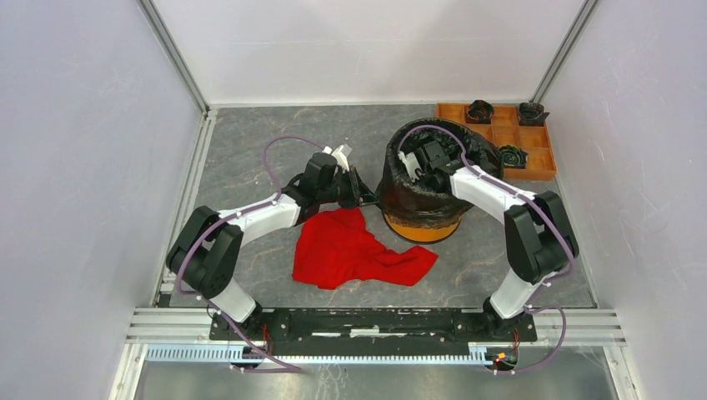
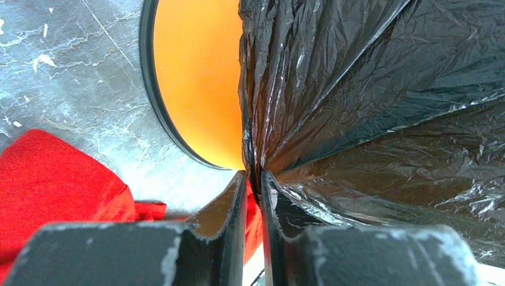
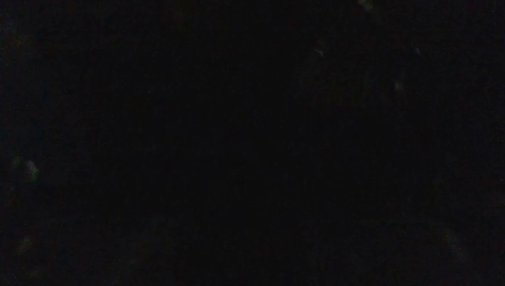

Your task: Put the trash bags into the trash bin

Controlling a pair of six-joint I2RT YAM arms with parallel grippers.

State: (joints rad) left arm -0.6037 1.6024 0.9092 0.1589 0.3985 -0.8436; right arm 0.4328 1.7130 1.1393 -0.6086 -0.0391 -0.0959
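The glossy black trash bag (image 1: 417, 196) is draped over the orange-yellow trash bin (image 1: 419, 229), covering most of its wall; only the bin's base shows. In the left wrist view the bag (image 2: 381, 101) hangs beside the bin's orange wall (image 2: 196, 77). My left gripper (image 1: 372, 198) is at the bin's left side, shut on a pinched fold of the bag (image 2: 255, 179). My right gripper (image 1: 419, 169) reaches down into the bin's mouth inside the bag. Its fingers are hidden there, and the right wrist view is fully dark.
A red cloth (image 1: 354, 250) lies on the grey table in front of the bin; it also shows in the left wrist view (image 2: 53, 185). An orange-brown compartment tray (image 1: 534, 154) with small rolled dark bundles (image 1: 479, 110) stands at the back right.
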